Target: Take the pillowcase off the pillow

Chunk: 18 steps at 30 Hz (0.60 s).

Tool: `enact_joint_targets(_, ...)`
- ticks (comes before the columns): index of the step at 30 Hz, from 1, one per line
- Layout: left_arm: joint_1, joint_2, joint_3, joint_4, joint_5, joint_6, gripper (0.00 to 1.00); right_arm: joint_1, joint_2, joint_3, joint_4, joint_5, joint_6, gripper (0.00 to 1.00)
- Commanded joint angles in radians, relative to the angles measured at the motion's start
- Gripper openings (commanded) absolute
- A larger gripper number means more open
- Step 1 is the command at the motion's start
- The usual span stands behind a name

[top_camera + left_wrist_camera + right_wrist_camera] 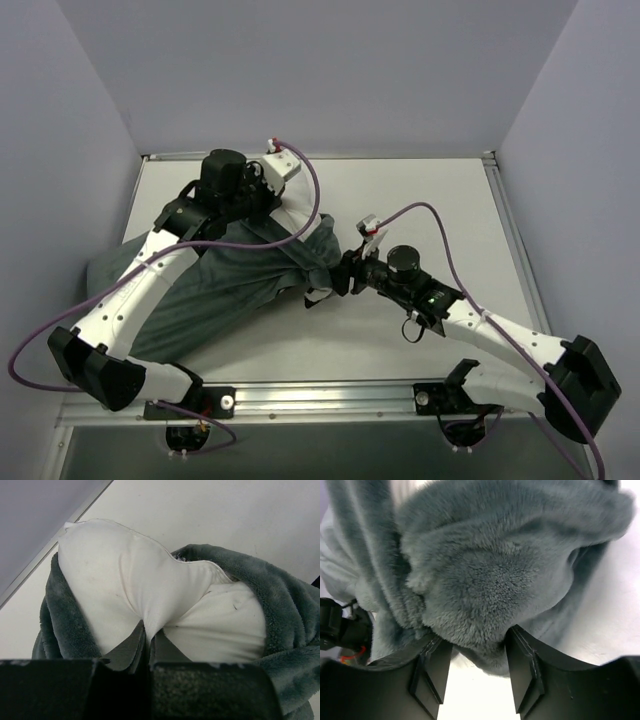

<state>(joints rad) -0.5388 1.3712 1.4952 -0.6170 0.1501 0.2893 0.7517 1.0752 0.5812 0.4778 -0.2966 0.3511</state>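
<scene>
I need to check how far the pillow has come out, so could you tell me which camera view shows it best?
The left wrist view: the white pillow bulges from the grey pillowcase, pinched by the left gripper. The top view hides it under cloth and arm; the right wrist view shows only fuzzy fabric.

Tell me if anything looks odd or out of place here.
Nothing damaged or spilled. The pillow bulges out of the bunched grey pillowcase, pinched by the left hand; the right hand is closing on the cover.

A white table (pixel 420 190) fills the middle of the overhead frame, with pale grey walls (pixel 300 70) rising on three sides and a metal rail (pixel 320 395) crossing near the bottom.
</scene>
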Motion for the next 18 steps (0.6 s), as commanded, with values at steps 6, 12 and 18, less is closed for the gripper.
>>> enact_joint_targets(6, 0.014, -0.034, 0.062, 0.145, -0.015, -0.047, 0.02, 0.063, 0.065, -0.109, 0.413, 0.105, 0.244, 0.48)
enact_joint_targets(12, 0.017, -0.027, 0.066, 0.166, -0.023, -0.075, 0.02, 0.086, 0.092, -0.126, 0.479, 0.261, 0.319, 0.00)
enact_joint_targets(18, 0.150, 0.037, 0.262, 0.168, -0.061, -0.107, 0.02, 0.084, 0.097, -0.270, 0.426, 0.419, 0.400, 0.00)
